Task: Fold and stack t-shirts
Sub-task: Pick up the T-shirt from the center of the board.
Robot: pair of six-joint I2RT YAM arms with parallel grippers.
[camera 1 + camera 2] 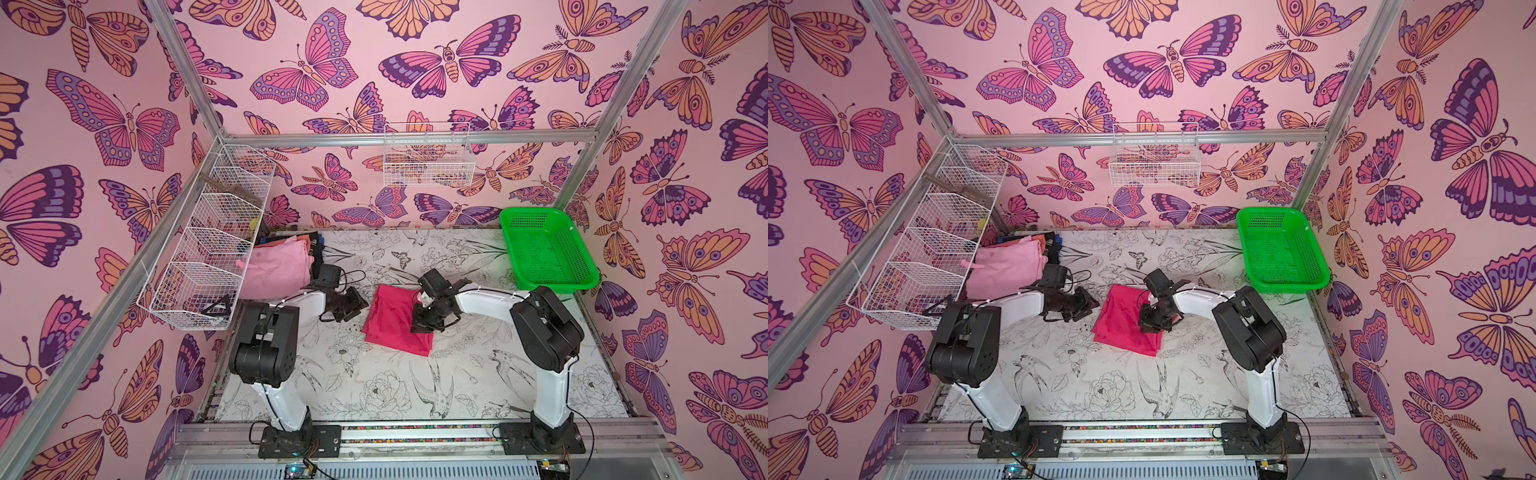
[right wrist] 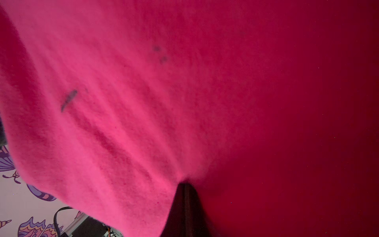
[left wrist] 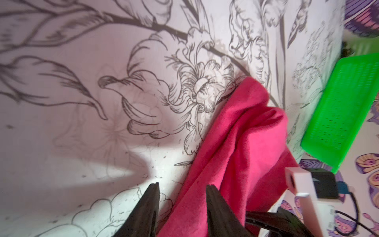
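Folded crimson t-shirt (image 1: 388,322) lay mid table (image 1: 374,386); right gripper (image 2: 184,185) was closed, pinching cloth at the edge nearer the green basket (image 1: 557,286); left gripper (image 3: 182,205) fingers stood apart, just short of the shirt's other edge; light pink t-shirt (image 1: 274,266) topped the pile (image 1: 305,241) in the far-left corner.

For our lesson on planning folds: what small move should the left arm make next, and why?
Probably reach in and close the left gripper on the edge of the crimson t-shirt: its open jaws are just short of that edge, while the right gripper pinches the cloth, so both could lift it.
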